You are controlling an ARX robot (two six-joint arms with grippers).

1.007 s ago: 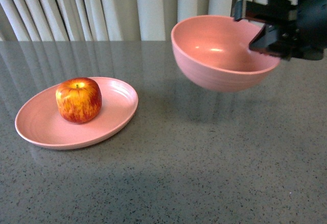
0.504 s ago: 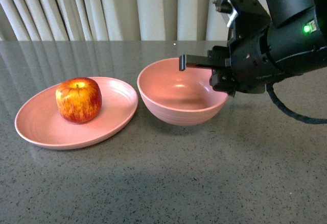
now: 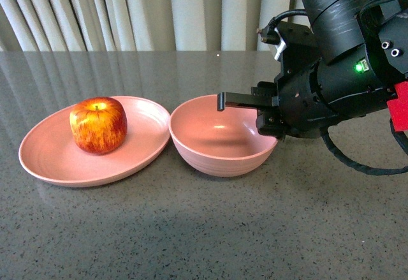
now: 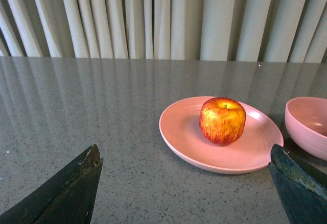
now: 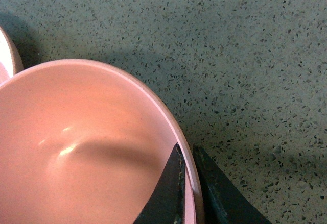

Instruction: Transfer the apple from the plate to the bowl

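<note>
The red-and-yellow apple (image 3: 98, 125) sits on the oval pale-pink plate (image 3: 44, 159) at the left of the table. The deep pink bowl (image 3: 217, 146) stands on the table right beside the plate, its rim almost touching it. My right gripper (image 3: 271, 122) is shut on the bowl's right rim, one finger inside and one outside, as the right wrist view (image 5: 186, 160) shows. My left gripper (image 4: 186, 155) is open and empty, low over the table, short of the plate (image 4: 189, 142) and the apple (image 4: 222, 120). The bowl (image 4: 309, 127) shows at that view's edge.
A grey speckled stone table (image 3: 210, 229) carries everything. Pale pleated curtains (image 3: 159, 12) hang behind its far edge. My bulky black right arm (image 3: 347, 69) stands over the table's right side.
My right gripper has carried the bowl from up at the right down and leftward; it now rests on the table against the plate. Apple and plate have not moved.
</note>
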